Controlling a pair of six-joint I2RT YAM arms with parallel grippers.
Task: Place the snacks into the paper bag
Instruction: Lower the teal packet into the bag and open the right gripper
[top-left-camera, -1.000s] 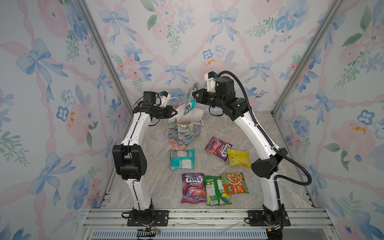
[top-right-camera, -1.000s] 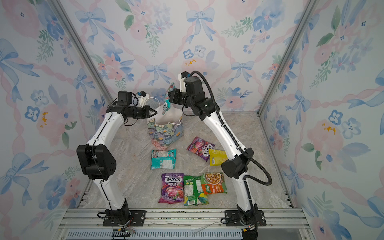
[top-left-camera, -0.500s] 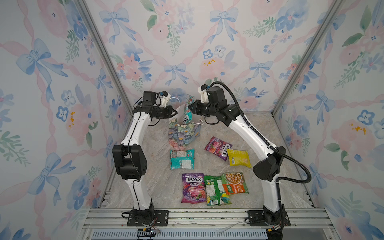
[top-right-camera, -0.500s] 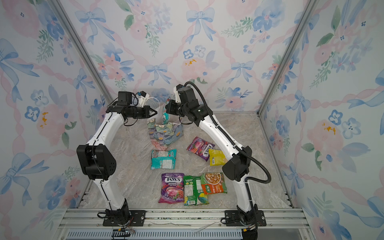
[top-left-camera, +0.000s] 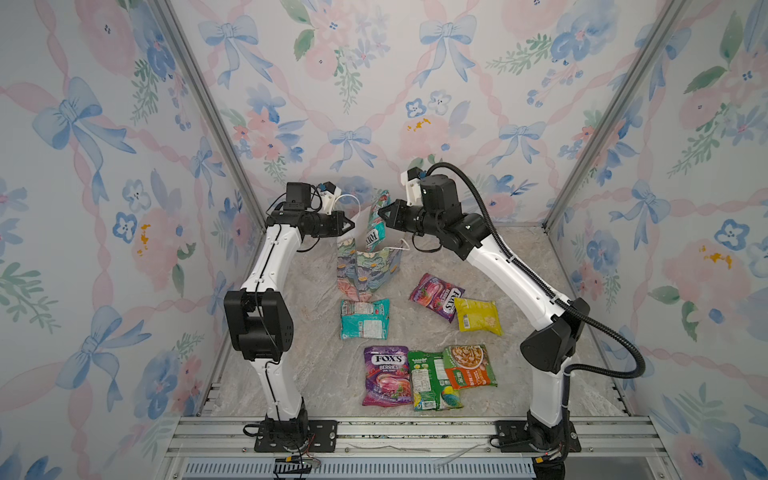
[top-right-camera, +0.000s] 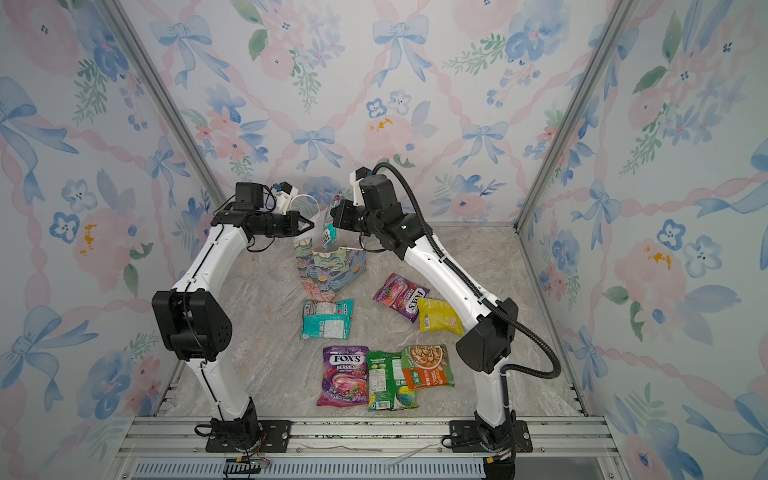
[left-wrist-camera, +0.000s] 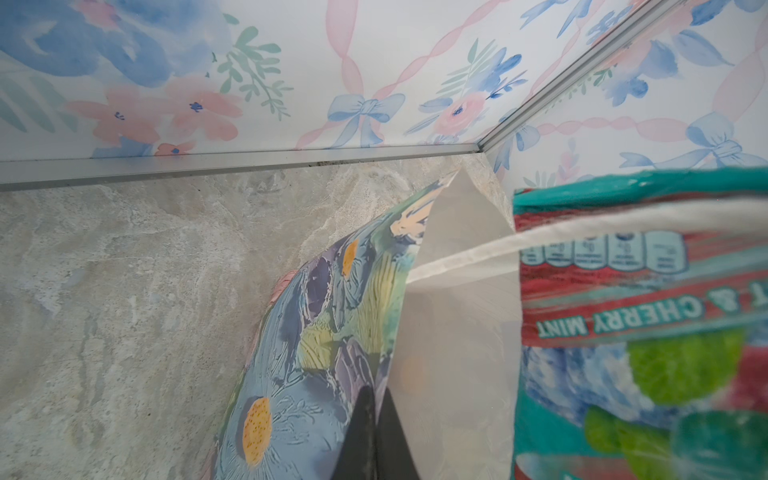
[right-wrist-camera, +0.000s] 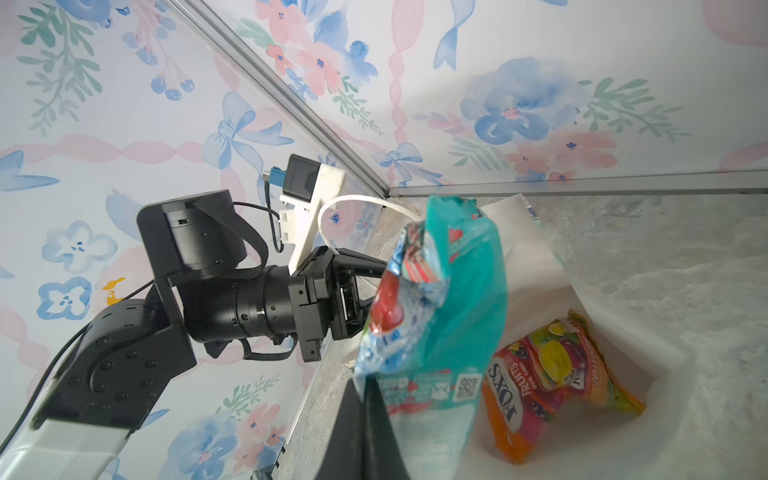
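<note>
The paper bag (top-left-camera: 365, 270) (top-right-camera: 328, 270) stands at the back of the table, mouth up. My left gripper (top-left-camera: 351, 226) (left-wrist-camera: 376, 399) is shut on the bag's left rim, and the white cord handle (left-wrist-camera: 478, 253) loops past it. My right gripper (top-left-camera: 380, 216) (right-wrist-camera: 368, 395) is shut on a teal snack packet (top-left-camera: 376, 224) (right-wrist-camera: 449, 299). That packet hangs upright over the mouth, its lower end behind the front rim. An orange FOX'S packet (right-wrist-camera: 552, 374) lies inside the bag. Several snacks lie on the table in front.
On the marble table lie a teal packet (top-left-camera: 365, 319), a purple one (top-left-camera: 436, 296), a yellow one (top-left-camera: 478, 316), a purple FOX'S Berries bag (top-left-camera: 386, 376), a green pouch (top-left-camera: 432, 380) and an orange-green pouch (top-left-camera: 469, 365). Floral walls close in on three sides.
My right gripper has carried the teal packet down and to the left, onto the bag's mouth. The left gripper has kept its hold on the rim.
</note>
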